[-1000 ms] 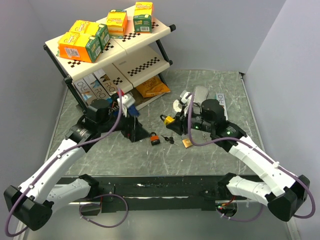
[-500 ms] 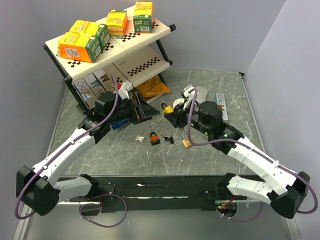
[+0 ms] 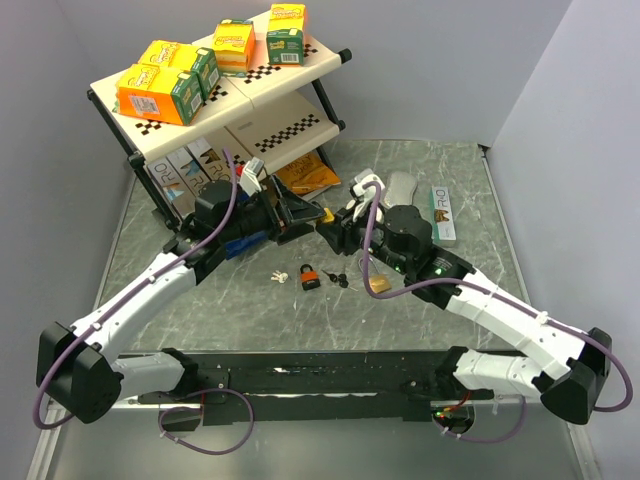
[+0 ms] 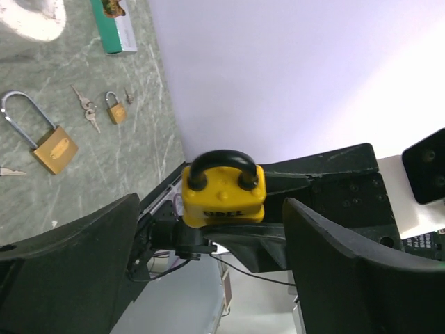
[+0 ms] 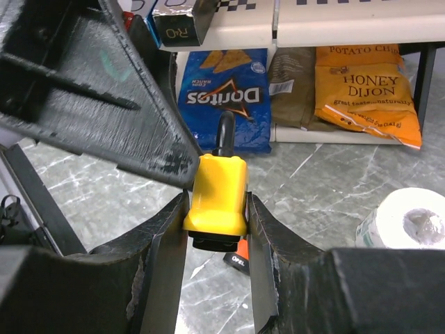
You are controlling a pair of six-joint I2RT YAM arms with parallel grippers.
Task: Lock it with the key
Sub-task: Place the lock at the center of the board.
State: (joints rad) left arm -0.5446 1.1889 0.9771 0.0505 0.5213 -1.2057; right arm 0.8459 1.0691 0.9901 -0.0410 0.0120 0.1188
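My right gripper (image 3: 335, 226) is shut on a yellow padlock (image 3: 327, 215) and holds it above the table, shackle pointing to the left arm. In the right wrist view the padlock (image 5: 217, 189) sits between both fingers (image 5: 167, 243). My left gripper (image 3: 300, 212) is open and empty, facing the padlock at close range. In the left wrist view the padlock (image 4: 222, 192) hangs between my spread fingers (image 4: 327, 243) without touching them. Black-headed keys (image 3: 340, 279) lie on the table beside an orange padlock (image 3: 310, 276). Small silver keys (image 3: 277, 277) lie left of it.
A brass padlock (image 3: 378, 285) lies right of the keys, also in the left wrist view (image 4: 54, 146). A shelf rack (image 3: 230, 100) with boxes and snack bags (image 5: 226, 97) stands at back left. A paper roll (image 5: 410, 223) and a green box (image 3: 443, 210) lie at back right.
My left gripper rose a little higher above the table by the orange padlock and swung right to face the yellow padlock. My right gripper carried the padlock left toward it. The silver keys now show.
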